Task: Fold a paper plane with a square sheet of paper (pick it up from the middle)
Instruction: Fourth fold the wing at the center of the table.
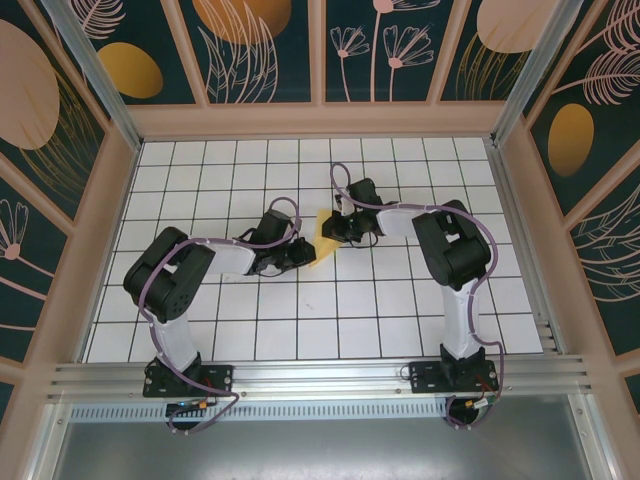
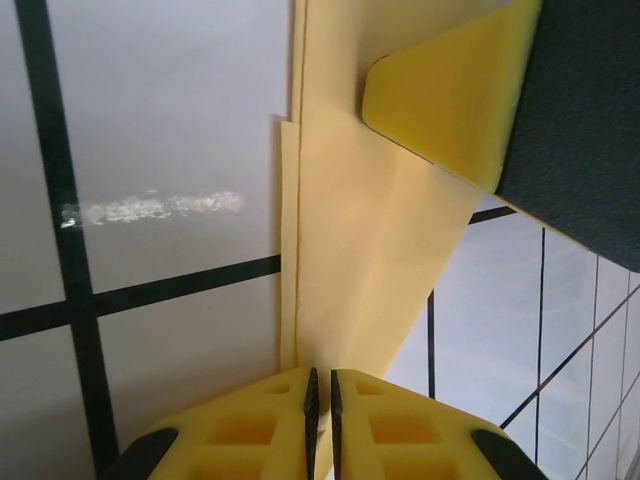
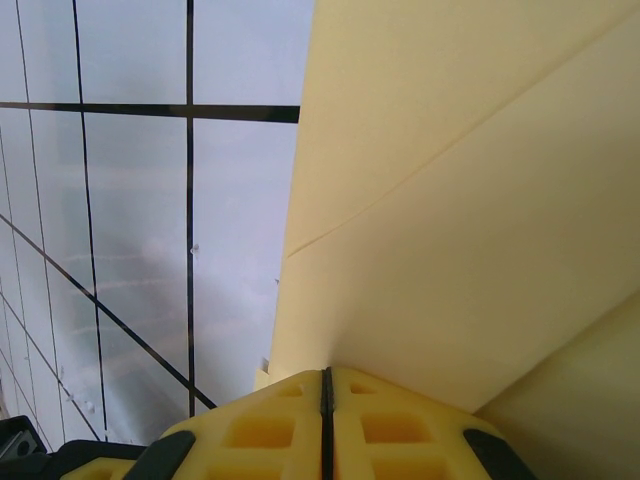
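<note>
The yellow paper, folded into a narrow layered wedge, is held just above the middle of the white grid table, between the two arms. My left gripper grips its near-left end. In the left wrist view the pads of this gripper pinch the edge of the paper, where a long fold line and stacked layers show. My right gripper holds the middle of the right side, and one of its yellow fingers lies on the paper. In the right wrist view, the right gripper is shut tight on the creased paper.
The white tiled table is boxed in by wooden frame walls at the back and sides. An aluminium rail runs along the near edge, where both arm bases stand.
</note>
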`<state>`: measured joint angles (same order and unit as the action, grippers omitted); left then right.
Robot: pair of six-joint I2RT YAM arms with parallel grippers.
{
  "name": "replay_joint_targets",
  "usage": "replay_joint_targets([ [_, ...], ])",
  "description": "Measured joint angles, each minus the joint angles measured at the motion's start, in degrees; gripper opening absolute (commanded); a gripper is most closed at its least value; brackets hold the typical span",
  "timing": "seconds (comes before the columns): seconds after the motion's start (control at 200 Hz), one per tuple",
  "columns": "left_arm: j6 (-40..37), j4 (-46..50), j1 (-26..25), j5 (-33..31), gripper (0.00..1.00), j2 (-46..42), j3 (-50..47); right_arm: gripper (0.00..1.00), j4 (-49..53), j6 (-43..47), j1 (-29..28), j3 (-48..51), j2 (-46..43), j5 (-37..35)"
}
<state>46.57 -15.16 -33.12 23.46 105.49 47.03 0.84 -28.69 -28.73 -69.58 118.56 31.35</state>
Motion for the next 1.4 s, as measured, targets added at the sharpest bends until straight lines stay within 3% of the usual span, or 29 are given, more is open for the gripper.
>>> replay_joint_targets([
  [0.345,0.0,-0.9,0.0,0.9,0.16,-3.6,0.0,0.08,0.0,0.0,0.0,0.0,0.0,0.1],
  [1.401,0.0,1.7,-0.4,0.5,0.12,-1.0,-0.4,0.08,0.0,0.0,0.1,0.0,0.1,0.3],
])
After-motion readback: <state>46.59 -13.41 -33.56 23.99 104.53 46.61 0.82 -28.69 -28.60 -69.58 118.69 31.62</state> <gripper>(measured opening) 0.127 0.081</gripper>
